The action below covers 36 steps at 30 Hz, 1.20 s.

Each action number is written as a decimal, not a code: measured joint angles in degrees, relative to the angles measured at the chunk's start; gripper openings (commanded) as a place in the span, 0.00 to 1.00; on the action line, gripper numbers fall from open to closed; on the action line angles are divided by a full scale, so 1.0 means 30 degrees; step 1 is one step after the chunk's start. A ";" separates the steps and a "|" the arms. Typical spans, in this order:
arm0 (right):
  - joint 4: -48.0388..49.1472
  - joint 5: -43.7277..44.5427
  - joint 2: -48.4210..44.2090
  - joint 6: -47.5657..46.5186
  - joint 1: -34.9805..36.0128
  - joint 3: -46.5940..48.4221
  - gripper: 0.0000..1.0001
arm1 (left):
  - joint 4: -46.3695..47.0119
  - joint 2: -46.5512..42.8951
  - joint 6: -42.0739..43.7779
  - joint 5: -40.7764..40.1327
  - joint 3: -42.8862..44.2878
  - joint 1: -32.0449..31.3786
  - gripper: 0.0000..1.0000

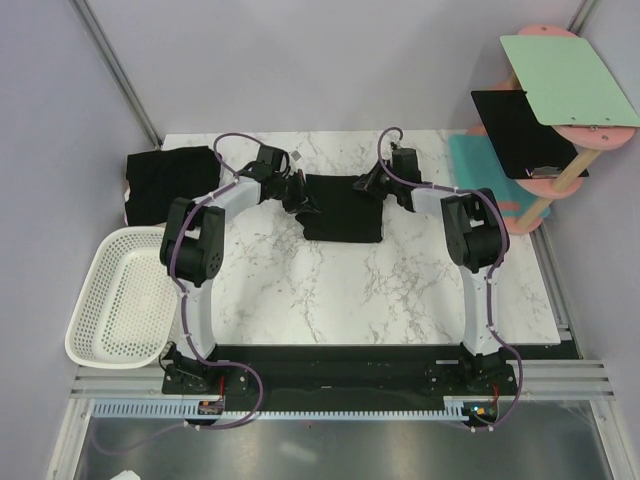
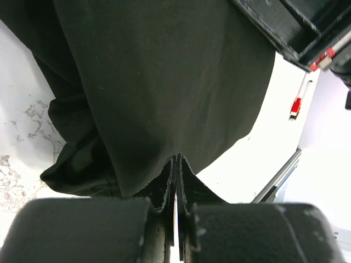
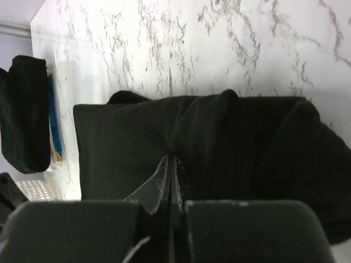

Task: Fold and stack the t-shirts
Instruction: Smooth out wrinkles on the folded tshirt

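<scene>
- Top external view: a black t-shirt [image 1: 340, 208] lies folded into a rough rectangle on the far half of the white marble worktop [image 1: 380, 290], about in the middle.
- The left arm [image 1: 200, 240] reaches to the left side of this t-shirt. The right arm [image 1: 470, 235] reaches to its far right corner.
- In the left wrist view, the left fingers [image 2: 88, 230] are pressed together. They pinch a thin fold of the t-shirt's edge between them, and the black cloth spreads away from them over the worktop.
- In the right wrist view, the right fingers [image 3: 258, 230] are also pressed together. They pinch a little ridge of the same cloth. Past them the t-shirt lies on the worktop with a straight edge on one side and lumps on the other.
- A second t-shirt [image 1: 170, 185], black too, lies neatly folded on a stack at the far left corner of the worktop, well apart from the first one.
- A white basket [image 1: 120, 300] full of small holes stands just beside the left edge of the worktop.
- Off to the right is a pink stand [image 1: 560, 180]. It holds a light green board [image 1: 570, 80] and a flat black panel [image 1: 515, 130], and a teal mat [image 1: 475, 160] lies lower down.
</scene>
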 measured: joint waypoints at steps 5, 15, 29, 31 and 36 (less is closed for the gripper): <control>-0.0087 0.0270 -0.1348 -0.0291 -0.0080 -0.0976 0.36 | 0.0000 -0.0036 0.0022 -0.0765 0.0000 0.0036 0.16; -0.0619 0.0532 -0.2878 -0.0933 -0.0874 -0.0051 0.55 | -0.1829 0.1537 0.0189 -0.2091 0.5770 0.1661 0.70; -0.1406 0.0335 -0.1545 -0.0918 -0.1144 -0.0044 0.58 | -0.3067 0.4473 0.0197 -0.2535 0.7468 0.2004 0.65; -0.1464 0.0328 -0.1333 -0.0918 -0.1151 -0.0044 0.58 | -0.3075 0.4656 0.0189 -0.2514 0.7708 0.1989 0.64; -0.1617 0.0277 -0.1137 -0.0918 -0.1151 -0.0051 0.58 | -0.3038 0.4830 0.0189 -0.2506 0.8313 0.1989 0.58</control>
